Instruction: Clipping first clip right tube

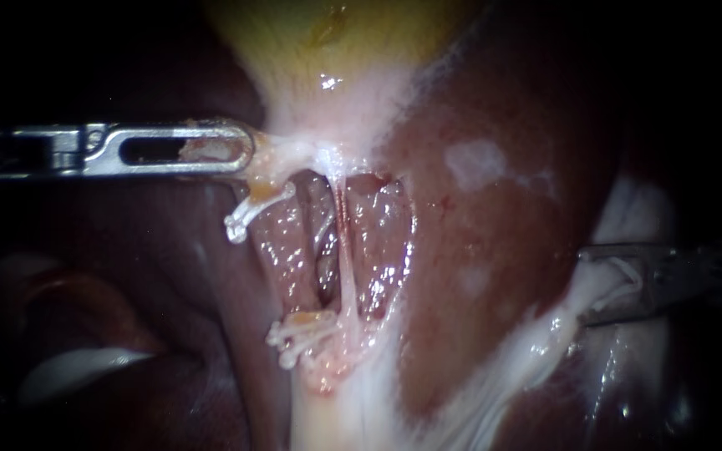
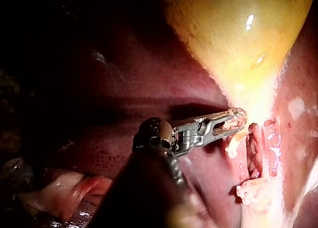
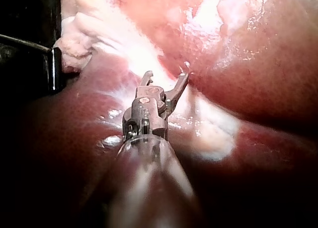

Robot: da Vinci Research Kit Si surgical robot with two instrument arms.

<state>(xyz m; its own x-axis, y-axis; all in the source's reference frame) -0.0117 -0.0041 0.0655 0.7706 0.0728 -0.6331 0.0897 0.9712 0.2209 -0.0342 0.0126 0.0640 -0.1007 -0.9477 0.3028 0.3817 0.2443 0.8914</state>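
My left instrument [image 1: 240, 152] comes in from the left with its slotted jaws shut on the neck of the yellow gallbladder [image 1: 336, 50], holding it taut; the left wrist view shows the same grip [image 2: 233, 122]. Below the neck a thin pale tube [image 1: 347, 267] runs down across the opened red bed. To its left are white clips, one upper clip [image 1: 252, 213] and a cluster of lower clips [image 1: 298, 334]. My right instrument [image 1: 605, 280] lies at the right edge over pale tissue, far from the tube. In the right wrist view its jaws [image 3: 165, 81] stand open above the liver.
The dark red liver [image 1: 495, 250] fills the right half, with a band of white tissue [image 1: 528, 342] running toward my right instrument. A pale fold [image 1: 77, 367] lies at the lower left. A pink lump of tissue [image 2: 64, 190] lies beside my left instrument's shaft.
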